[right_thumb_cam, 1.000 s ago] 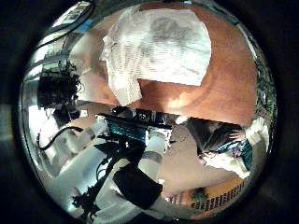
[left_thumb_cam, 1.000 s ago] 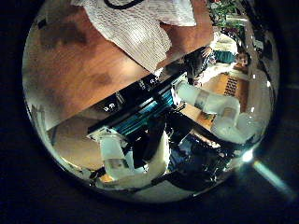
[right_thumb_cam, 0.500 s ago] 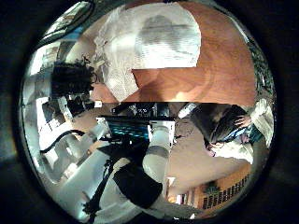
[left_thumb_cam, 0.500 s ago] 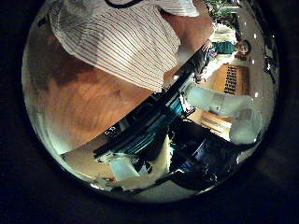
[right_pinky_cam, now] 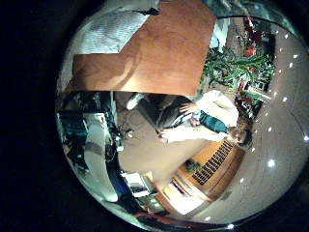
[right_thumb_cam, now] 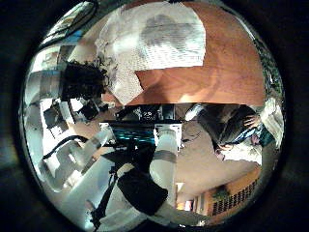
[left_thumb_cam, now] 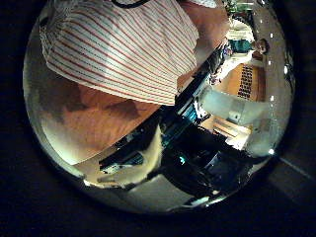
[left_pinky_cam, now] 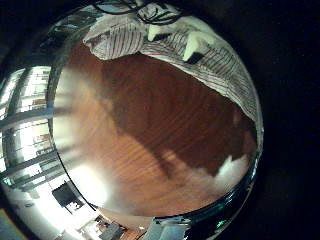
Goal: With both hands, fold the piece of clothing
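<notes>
Clothing [left_pinky_cam: 215, 68], a striped piece of cloth, lies on the wooden counter [left_pinky_cam: 150, 130] in the left little finger side palm view. It sits along the far rim of the wood. Pale fingertips [left_pinky_cam: 192, 46] of the left hand [left_pinky_cam: 175, 40] rest on the cloth. I cannot tell if that hand is spread or pinching.

In the left thumb side palm view, the clothing [left_thumb_cam: 123, 49] fills much of the view, so it is close to that palm. It has thin dark stripes. The counter [left_thumb_cam: 94, 128] shows just beside its edge.

In the right little finger side palm view, the clothing [right_pinky_cam: 111, 31] lies at one end of the counter [right_pinky_cam: 164, 53].

In the right thumb side palm view, the clothing [right_thumb_cam: 159, 43] lies flat on the counter [right_thumb_cam: 222, 72], and a dark hand [right_thumb_cam: 82, 82] hangs beside the cloth's edge. I cannot tell how the right hand's fingers are set.
</notes>
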Motion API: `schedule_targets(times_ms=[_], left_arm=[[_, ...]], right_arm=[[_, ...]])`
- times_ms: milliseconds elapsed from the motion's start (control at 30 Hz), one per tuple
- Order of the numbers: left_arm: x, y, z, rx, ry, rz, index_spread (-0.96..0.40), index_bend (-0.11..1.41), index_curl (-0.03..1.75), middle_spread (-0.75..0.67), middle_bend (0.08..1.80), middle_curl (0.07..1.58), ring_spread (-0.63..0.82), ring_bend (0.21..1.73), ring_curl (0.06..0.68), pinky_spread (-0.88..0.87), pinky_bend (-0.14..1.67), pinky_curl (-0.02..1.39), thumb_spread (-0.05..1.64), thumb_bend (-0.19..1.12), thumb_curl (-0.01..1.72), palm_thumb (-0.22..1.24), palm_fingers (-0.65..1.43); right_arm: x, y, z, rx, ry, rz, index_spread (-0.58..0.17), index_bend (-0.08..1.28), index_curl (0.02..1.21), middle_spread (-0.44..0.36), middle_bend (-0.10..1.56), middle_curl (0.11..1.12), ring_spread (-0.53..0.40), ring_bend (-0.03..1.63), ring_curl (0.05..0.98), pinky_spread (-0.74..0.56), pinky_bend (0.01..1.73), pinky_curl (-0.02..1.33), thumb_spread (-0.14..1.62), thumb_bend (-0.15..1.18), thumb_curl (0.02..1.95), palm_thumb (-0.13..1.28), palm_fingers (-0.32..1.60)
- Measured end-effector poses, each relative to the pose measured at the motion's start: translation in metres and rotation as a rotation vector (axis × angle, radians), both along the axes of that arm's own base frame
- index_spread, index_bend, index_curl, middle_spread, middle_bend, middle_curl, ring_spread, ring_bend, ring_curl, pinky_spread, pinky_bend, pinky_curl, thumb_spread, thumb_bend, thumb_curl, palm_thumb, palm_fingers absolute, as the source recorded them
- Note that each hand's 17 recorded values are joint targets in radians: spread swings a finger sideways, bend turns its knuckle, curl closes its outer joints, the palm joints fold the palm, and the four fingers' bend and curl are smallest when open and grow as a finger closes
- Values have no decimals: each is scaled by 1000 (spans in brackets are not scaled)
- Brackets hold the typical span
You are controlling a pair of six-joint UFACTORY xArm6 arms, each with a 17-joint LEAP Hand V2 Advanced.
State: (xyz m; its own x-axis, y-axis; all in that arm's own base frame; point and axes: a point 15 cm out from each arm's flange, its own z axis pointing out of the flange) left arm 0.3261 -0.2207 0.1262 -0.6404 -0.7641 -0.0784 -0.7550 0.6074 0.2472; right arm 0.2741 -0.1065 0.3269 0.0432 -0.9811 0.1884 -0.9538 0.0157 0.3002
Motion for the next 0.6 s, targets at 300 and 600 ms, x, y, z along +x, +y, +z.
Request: schedule_targets(times_ms=[300,600], left_arm=[[16,10,5,79,-34,35,-114,269,312,-133,757,560,-254,1076,352,-132,517,337,1016,-5,350,514,954],[40,10,30,31,-74,66,-410,600,520,-373,936,767,-420,1254,480,-521,991,553,1153,-11,355,618,1195]], right_arm=[[-5,1,7,-2,-10,-3,-294,153,265,52,210,361,179,489,255,335,556,269,1230,-16,209,196,106],[-12,1,-1,-2,10,-1,-306,149,261,33,242,368,168,507,259,339,539,264,1243,-13,210,201,142]])
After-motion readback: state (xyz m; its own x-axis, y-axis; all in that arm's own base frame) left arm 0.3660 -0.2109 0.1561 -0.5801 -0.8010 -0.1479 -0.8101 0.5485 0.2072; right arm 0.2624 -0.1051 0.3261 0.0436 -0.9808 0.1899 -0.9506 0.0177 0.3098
